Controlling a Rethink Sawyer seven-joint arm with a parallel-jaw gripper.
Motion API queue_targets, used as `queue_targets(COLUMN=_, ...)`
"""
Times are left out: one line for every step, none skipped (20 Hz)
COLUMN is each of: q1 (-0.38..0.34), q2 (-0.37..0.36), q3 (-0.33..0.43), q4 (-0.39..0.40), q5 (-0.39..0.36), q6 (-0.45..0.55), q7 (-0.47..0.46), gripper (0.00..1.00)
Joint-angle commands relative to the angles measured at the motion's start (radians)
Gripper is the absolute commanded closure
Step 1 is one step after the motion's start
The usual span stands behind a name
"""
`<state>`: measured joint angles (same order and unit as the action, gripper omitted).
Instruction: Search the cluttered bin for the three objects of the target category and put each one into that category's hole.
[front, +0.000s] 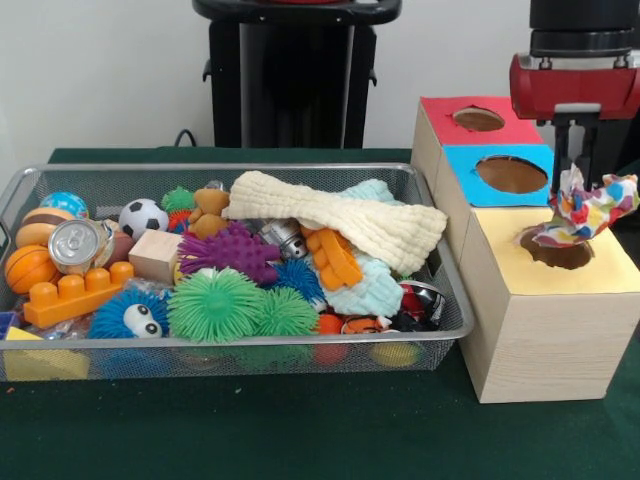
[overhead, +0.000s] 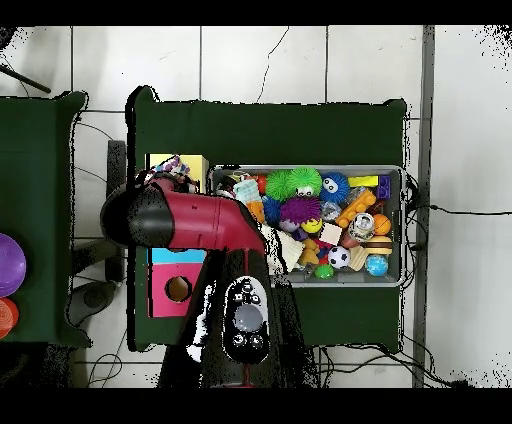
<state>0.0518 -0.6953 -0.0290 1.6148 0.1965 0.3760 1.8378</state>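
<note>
Gripper (front: 573, 172) clamps a crumpled multicoloured cloth (front: 585, 208) above the yellow box's hole (front: 556, 250).
Mesh bin (front: 452, 290) of toys sits at nine o'clock.

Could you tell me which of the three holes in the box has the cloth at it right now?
The yellow hole, the one farthest from the red hole. The multicoloured cloth sits at its rim under the end effector; the blue hole between them is empty.

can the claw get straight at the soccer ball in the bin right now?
Probably not at once: the claw is over the yellow box's hole, shut on a colourful cloth. The soccer ball itself lies uncovered at the wire bin's far side.
</note>
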Motion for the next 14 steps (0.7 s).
queue_targets(q1=-0.014, q2=0.076, q3=0.006, q4=0.044, q5=0.038, q6=-0.049, q7=0.232, gripper=1.0)
queue_targets(q1=-0.01, q2=0.07, q3=0.004, q4=0.049, q5=0.039, q6=-0.049, q7=0.234, gripper=1.0)
queue_targets(q1=-0.011, q2=0.066, q3=0.002, q4=0.046, q5=0.041, q6=-0.043, q7=0.231, gripper=1.0)
queue_targets(q1=-0.01, q2=0.067, q3=0.001, q4=0.044, q5=0.041, q6=-0.041, q7=0.23, gripper=1.0)
queue_targets(q1=-0.012, q2=0.065, q3=0.001, q4=0.046, q5=0.041, q6=-0.041, q7=0.228, gripper=1.0)
queue_targets(q1=-0.013, q2=0.063, q3=0.002, q4=0.048, q5=0.041, q6=-0.04, q7=0.226, gripper=1.0)
queue_targets(q1=-0.015, q2=0.061, q3=0.002, q4=0.049, q5=0.04, q6=-0.04, q7=0.224, gripper=1.0)
queue_targets(q1=-0.015, q2=0.062, q3=0.002, q4=0.048, q5=0.04, q6=-0.039, q7=0.223, gripper=1.0)
queue_targets(q1=-0.016, q2=0.059, q3=0.001, q4=0.048, q5=0.041, q6=-0.037, q7=0.223, gripper=1.0)
queue_targets(q1=-0.014, q2=0.06, q3=-0.002, q4=0.046, q5=0.041, q6=-0.037, q7=0.225, gripper=1.0)
queue_targets(q1=-0.014, q2=0.058, q3=-0.003, q4=0.046, q5=0.042, q6=-0.033, q7=0.226, gripper=1.0)
queue_targets(q1=-0.013, q2=0.059, q3=-0.004, q4=0.043, q5=0.042, q6=-0.032, q7=0.225, gripper=1.0)
queue_targets(q1=-0.015, q2=0.059, q3=-0.002, q4=0.045, q5=0.043, q6=-0.034, q7=0.224, gripper=1.0)
queue_targets(q1=-0.017, q2=0.06, q3=0.001, q4=0.045, q5=0.043, q6=-0.036, q7=0.224, gripper=1.0)
